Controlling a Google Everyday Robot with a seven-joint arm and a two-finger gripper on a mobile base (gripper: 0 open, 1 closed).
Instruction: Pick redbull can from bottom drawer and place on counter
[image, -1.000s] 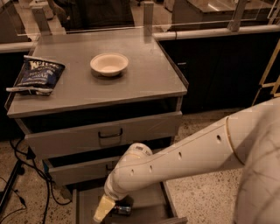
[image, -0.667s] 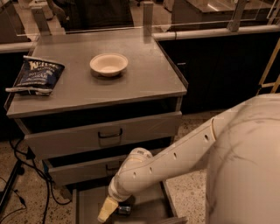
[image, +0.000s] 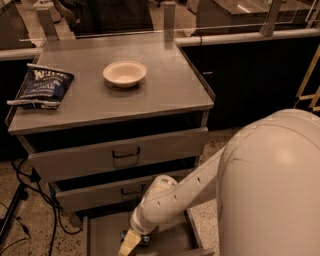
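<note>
The bottom drawer (image: 102, 234) is pulled open at the foot of the cabinet, and its flat grey floor shows. My gripper (image: 130, 243) reaches down into it on the end of the white arm, near the drawer's middle. A small dark, shiny bit of the redbull can (image: 144, 239) shows right beside the gripper's tip, and the rest is hidden behind it. Above the three drawers, the grey counter (image: 160, 97) spreads out.
A cream bowl (image: 124, 73) sits mid-counter and a dark blue chip bag (image: 42, 86) lies at its left edge. The two upper drawers (image: 125, 152) are closed. Black cables (image: 30, 200) trail on the floor at the left. My arm's bulky upper part (image: 272, 185) fills the right.
The arm's upper part has swung closer and fills more of the right side. The gripper has moved lower into the bottom drawer.
</note>
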